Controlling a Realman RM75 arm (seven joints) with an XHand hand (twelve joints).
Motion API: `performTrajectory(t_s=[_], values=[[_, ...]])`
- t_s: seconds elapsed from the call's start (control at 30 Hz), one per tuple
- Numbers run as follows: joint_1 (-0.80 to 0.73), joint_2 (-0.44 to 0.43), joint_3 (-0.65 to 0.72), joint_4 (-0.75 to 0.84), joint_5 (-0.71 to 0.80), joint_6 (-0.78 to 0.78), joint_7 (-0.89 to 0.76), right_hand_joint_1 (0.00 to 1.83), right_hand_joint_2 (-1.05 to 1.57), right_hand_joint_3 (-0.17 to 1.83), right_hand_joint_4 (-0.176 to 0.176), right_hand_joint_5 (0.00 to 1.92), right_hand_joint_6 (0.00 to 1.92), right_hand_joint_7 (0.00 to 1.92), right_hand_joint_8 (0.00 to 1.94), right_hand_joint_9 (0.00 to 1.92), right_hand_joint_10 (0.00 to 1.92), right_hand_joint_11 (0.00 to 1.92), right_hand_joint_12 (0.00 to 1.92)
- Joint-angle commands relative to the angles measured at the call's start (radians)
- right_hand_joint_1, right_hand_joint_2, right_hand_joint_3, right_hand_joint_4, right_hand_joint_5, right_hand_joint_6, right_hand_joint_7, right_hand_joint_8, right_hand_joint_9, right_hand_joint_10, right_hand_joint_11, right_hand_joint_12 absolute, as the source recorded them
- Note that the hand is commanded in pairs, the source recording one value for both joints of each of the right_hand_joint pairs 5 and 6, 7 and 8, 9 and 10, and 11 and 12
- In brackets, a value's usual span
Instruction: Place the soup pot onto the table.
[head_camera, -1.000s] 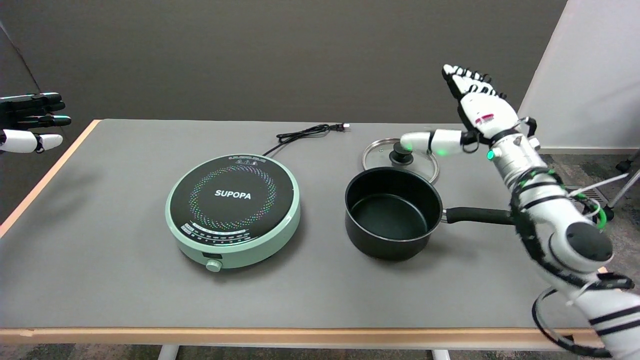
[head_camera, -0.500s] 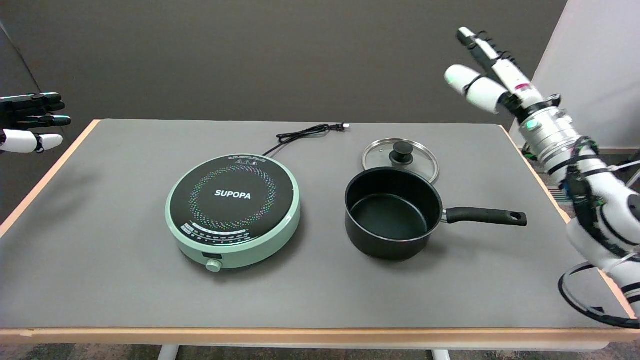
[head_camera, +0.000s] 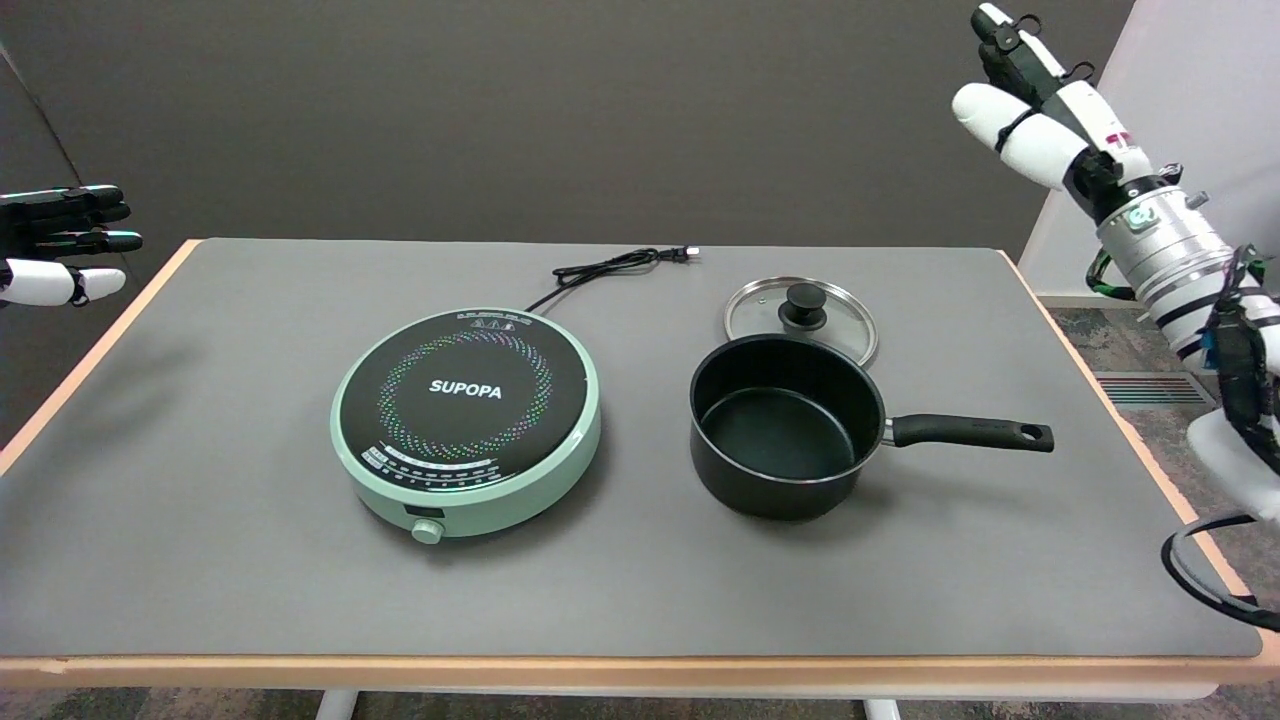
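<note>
Raised high at the upper right, the robot hand (head_camera: 1040, 110) holds nothing, its fingers stretched out and apart, well away from everything on the desk (head_camera: 200, 560). A second ago it hung low over the glass lid, with the forearm crossing the pot's handle; half a second ago it had already risen clear, and now it sits higher again and further to the right, past the desk's edge. The view itself has not shifted.

The soup pot (head_camera: 787, 425) stands upright on the grey surface, right of centre, with its black handle (head_camera: 968, 432) pointing toward the right edge and nothing touching it. It is empty inside and has not moved across the three pictures. Judging from this, the placing is done: the pot rests on the desk rather than on the burner, and the arm's climb reads as a retreat after letting go.

Just behind the pot lies the glass lid (head_camera: 800, 318), flat with its knob up, its near rim hidden by the pot. To the left, near but apart from the pot, sits the green induction cooker (head_camera: 467, 420), bare on top, its black cord (head_camera: 615, 265) trailing toward the back of the desk. The idle left hand (head_camera: 60, 245) hangs at the far left.
</note>
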Motion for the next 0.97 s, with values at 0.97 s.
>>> performTrajectory(t_s=[0.97], values=[[-0.001,0.051,0.051,-0.034,0.092,0.05,0.022,0.26,1.16,-0.17,0.092,0.11,0.11,0.11,0.11,0.11,0.11,0.11,0.11]])
